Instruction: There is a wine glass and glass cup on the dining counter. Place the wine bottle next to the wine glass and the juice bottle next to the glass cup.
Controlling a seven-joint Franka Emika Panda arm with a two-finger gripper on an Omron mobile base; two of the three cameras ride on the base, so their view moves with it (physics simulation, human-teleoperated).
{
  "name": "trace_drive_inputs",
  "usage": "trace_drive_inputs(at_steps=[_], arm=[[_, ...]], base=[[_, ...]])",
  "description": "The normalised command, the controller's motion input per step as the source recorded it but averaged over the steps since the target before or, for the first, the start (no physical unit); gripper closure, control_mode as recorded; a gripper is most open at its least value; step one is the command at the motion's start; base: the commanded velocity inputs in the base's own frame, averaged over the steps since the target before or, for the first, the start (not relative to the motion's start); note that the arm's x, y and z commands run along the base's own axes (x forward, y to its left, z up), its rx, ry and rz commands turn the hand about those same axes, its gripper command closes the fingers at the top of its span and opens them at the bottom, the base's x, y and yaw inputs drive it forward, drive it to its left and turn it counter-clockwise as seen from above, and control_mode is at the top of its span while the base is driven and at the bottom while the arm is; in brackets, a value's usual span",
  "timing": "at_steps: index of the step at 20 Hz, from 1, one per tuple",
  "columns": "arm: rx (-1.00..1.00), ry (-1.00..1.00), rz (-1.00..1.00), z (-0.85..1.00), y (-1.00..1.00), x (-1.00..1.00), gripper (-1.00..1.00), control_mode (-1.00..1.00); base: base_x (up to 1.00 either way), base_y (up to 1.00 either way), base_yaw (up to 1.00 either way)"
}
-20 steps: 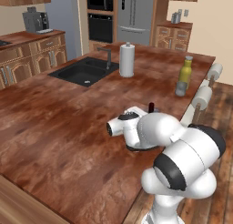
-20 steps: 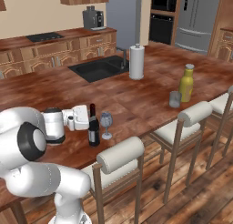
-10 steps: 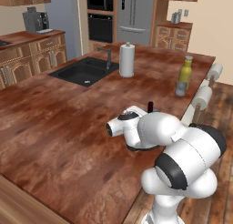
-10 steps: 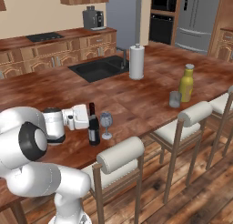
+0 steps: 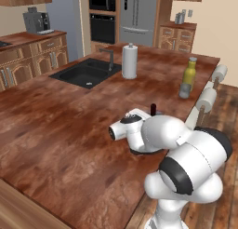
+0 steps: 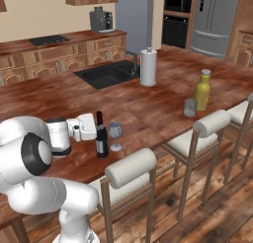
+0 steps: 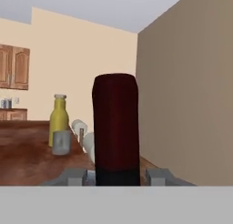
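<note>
The wine bottle, slim and dark with a red top, stands upright on the dining counter near its front edge, close to the left of the wine glass. My gripper is open around the bottle's neck from the left. In the hand view the red top sits between the fingertips. In the left base view just the bottle's top shows above my arm. Farther right, the yellow juice bottle stands beside the glass cup.
A white paper-towel roll stands by the black sink and tap at the counter's middle. Padded stools line the near edge. Broad bare wood lies to the left of my arm.
</note>
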Motion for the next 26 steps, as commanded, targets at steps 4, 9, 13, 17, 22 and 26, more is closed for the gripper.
trace_drive_inputs(at_steps=[4,9,13,17,22,26], arm=[[0.05,-0.07,0.00,-0.13,-0.01,-0.07,-1.00,-1.00],[0.04,-0.07,0.00,-0.09,0.00,-0.06,-1.00,-1.00],[0.03,-0.06,0.00,-0.03,0.00,0.00,-1.00,-1.00],[0.03,-0.04,0.00,-0.07,0.01,0.00,-1.00,-1.00],[0.04,-0.02,0.00,-0.09,0.08,0.00,-1.00,-1.00],[0.02,0.00,0.00,-0.15,0.16,-0.03,-1.00,-1.00]], base=[[0.00,0.00,0.00],[0.00,0.00,0.00],[0.00,0.00,0.00],[0.00,0.00,0.00],[0.00,0.00,0.00],[0.00,0.00,0.00]])
